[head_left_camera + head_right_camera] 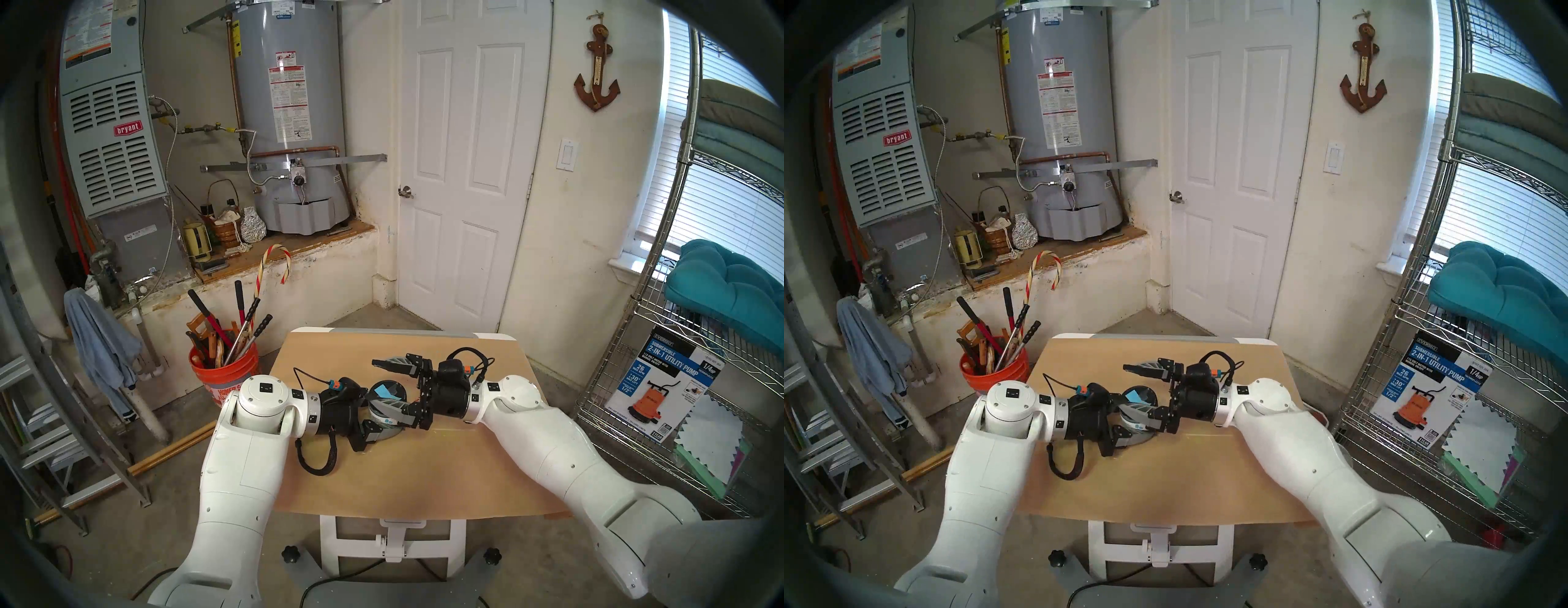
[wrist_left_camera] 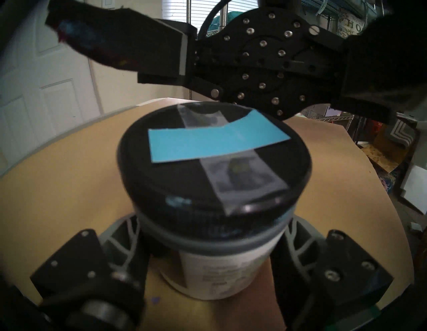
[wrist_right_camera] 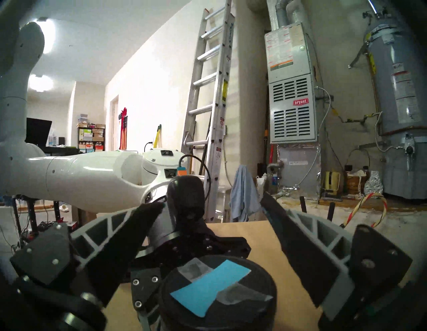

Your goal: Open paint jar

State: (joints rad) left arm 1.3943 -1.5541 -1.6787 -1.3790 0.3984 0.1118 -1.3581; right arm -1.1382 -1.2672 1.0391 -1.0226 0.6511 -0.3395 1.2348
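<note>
My left gripper is clamped on the body of the paint jar, upright on the table, while my right gripper – spread wide, empty – straddles the lid just above it.

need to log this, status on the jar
Left tool shut on small black-lidded paint jar. Right tool open, off the lid. Nothing in the way.

One paint jar with one black lid, which bears one blue strip; two grippers, the left gripper and the right gripper; one table; one orange bucket; one water heater; one door; one anchor.
</note>
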